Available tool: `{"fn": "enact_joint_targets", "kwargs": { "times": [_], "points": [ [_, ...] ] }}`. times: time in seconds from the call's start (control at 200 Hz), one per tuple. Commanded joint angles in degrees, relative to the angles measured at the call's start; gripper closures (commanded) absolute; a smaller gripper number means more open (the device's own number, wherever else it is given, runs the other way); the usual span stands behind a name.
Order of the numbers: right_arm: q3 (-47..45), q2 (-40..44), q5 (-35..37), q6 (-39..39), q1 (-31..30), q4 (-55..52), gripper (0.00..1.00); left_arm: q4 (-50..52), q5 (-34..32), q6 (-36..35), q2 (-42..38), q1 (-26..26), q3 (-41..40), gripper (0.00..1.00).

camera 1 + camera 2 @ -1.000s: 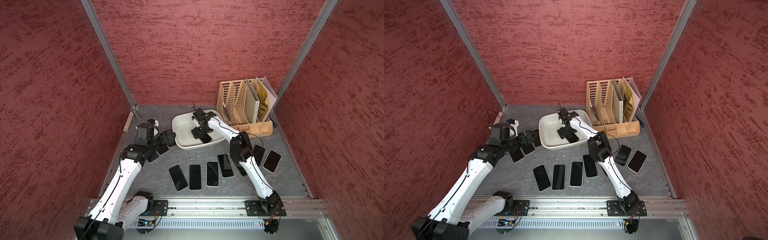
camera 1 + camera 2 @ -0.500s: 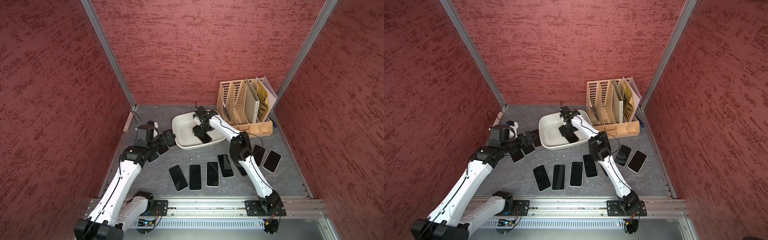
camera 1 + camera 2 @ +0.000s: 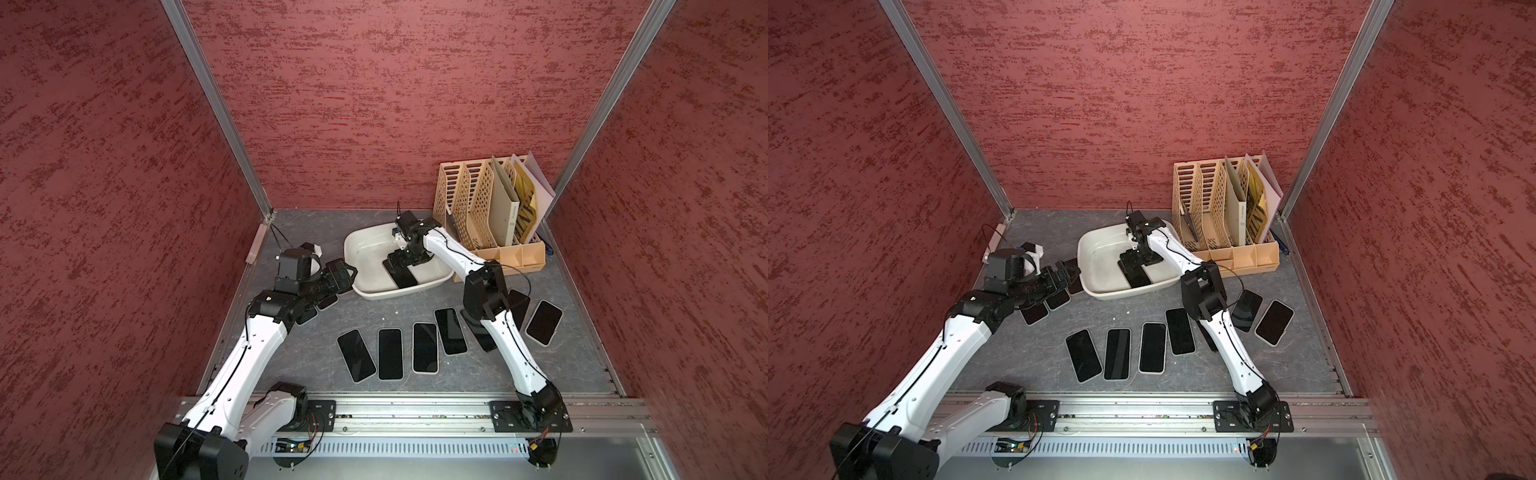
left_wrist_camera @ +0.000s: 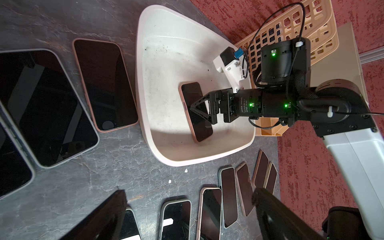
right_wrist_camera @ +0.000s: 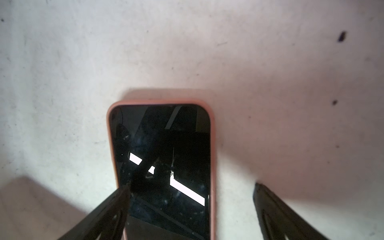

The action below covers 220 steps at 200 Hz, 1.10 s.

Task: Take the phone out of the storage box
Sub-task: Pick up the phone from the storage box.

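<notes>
The storage box (image 3: 365, 257) (image 3: 1100, 262) is a shallow white tub at the back middle of the table. One phone (image 3: 402, 277) (image 3: 1137, 276) in a pink case lies screen up on its floor (image 5: 187, 52). My right gripper (image 3: 400, 266) (image 3: 1133, 259) reaches down into the box, open, over that phone (image 5: 162, 135). One finger (image 5: 116, 205) overlaps the phone's long edge. The other finger (image 5: 270, 205) stands clear of it on the tub floor. My left gripper (image 3: 345, 270) (image 4: 189, 192) hovers open and holds nothing, just left of the box rim (image 4: 143, 104).
Several phones (image 3: 390, 353) lie in a row on the grey table in front of the box, with more (image 3: 544, 322) by the right arm and others (image 4: 104, 83) under my left gripper. A beige slotted file organizer (image 3: 478, 208) stands to the right of the box. Red walls close in on three sides.
The right wrist has shifted slightly toward the back wall while its gripper stays over the phone in the box. The left arm has barely moved.
</notes>
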<state>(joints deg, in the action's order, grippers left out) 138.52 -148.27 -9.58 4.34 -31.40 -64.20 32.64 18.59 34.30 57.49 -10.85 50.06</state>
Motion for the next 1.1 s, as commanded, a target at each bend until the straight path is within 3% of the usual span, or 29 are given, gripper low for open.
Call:
{"fn": "enact_joint_targets", "kwargs": {
  "times": [0.0, 0.11, 0.321, 0.436, 0.892, 1.097],
  "points": [
    [-4.89, 4.28, -3.86, 2.11, -0.33, 4.82, 0.02, -2.74, 1.23, 0.48, -0.33, -0.49, -0.23, 0.00],
    [-6.74, 6.17, -6.13, 2.58, -0.41, 8.12, 0.02, -2.67, 1.19, -0.18, -0.57, -0.49, -0.10, 0.00],
    [-0.70, 1.58, -5.86, 1.42, -0.99, 4.25, 0.02, -2.22, 1.14, -2.19, -1.22, -0.40, -0.22, 0.00],
    [4.44, -2.39, -2.45, 0.30, -1.41, -0.36, 0.02, -1.98, 1.27, -3.13, -1.58, -0.22, -0.41, 0.00],
    [10.91, -9.54, 5.68, -4.04, -4.33, -7.39, 0.02, -2.22, 3.01, -4.85, -1.75, 1.17, -2.25, 0.00],
    [10.17, -10.54, 11.90, -3.86, -4.24, -12.74, 0.12, -3.73, 4.51, -5.04, -0.41, 1.97, -2.24, 0.00]
  ]
}}
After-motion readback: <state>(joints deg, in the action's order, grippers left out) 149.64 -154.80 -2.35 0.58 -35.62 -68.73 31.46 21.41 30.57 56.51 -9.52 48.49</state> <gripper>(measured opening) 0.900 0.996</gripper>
